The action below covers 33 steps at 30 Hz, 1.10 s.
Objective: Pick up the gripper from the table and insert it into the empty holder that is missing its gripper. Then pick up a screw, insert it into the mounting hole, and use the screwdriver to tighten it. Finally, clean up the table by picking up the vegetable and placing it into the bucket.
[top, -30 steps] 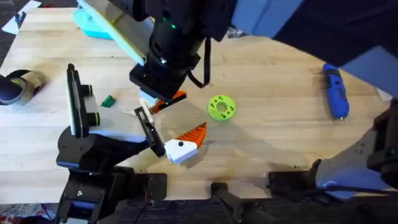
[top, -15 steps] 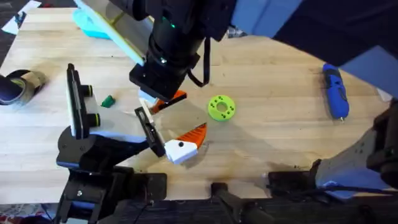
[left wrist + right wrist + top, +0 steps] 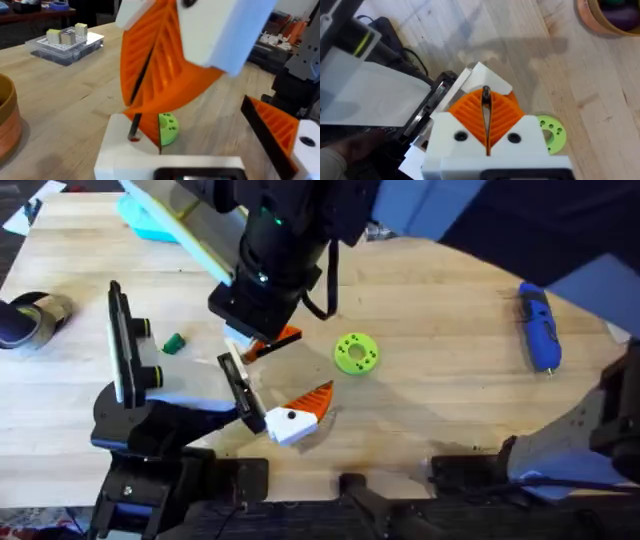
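A little left of the middle of the bench [image 3: 450,380], in the overhead view, the right gripper [image 3: 252,332] hangs at the end of the dark arm that reaches across the middle. It sits directly above the gripper [image 3: 280,337], whose orange tip pokes out beside it. That piece forms one side of the left gripper [image 3: 310,362], which lies low over the bench. Its other side is the matching finger with a black dot [image 3: 295,412], toward the near edge. The two sides stand well apart. A green disc [image 3: 355,352] lies just past their tips. A small green piece [image 3: 174,342] lies nearer the left edge, and a light-blue pouch [image 3: 150,220] sits at the far-left corner. The screwdriver [image 3: 537,328] lies alone near the right edge, well apart from both arms.

From the left wrist, the right claw's orange ribbed pads are pressed together on a thin dark screw [image 3: 136,124]. The screw's lower end meets a small red spot on the white base below. The green disc shows just behind it, and the dotted finger stands off to one side. The bucket [image 3: 7,120] stands at the frame's edge, and a clear tray of small blocks [image 3: 65,42] rests farther back on the bench.

From the right wrist, the same pads are closed on the screw's dark shaft, with a white block under them. The green disc lies just beside them. The bucket holds something dark that I cannot identify.
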Each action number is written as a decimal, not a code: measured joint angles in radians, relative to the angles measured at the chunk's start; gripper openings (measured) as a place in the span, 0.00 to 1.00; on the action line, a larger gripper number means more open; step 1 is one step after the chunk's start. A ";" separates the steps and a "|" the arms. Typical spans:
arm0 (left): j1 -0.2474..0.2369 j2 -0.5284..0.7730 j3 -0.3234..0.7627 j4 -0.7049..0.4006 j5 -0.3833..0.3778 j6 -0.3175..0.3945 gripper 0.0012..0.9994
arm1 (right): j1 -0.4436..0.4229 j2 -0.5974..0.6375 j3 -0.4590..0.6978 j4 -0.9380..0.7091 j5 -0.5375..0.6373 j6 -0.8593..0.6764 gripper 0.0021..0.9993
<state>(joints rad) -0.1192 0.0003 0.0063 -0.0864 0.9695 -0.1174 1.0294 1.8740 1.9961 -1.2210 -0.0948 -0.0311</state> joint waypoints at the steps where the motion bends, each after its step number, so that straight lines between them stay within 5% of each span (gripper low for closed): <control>1: 0.000 0.000 0.000 0.000 0.000 0.001 0.99 | 0.000 0.000 0.000 -0.003 0.000 0.000 0.00; 33: 0.000 0.001 0.000 0.000 0.000 -0.005 0.99 | 0.000 0.033 0.000 -0.013 -0.004 -0.003 0.00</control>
<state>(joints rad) -0.1187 0.0017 0.0063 -0.0869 0.9693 -0.1220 1.0293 1.9068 1.9965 -1.2340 -0.0993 -0.0345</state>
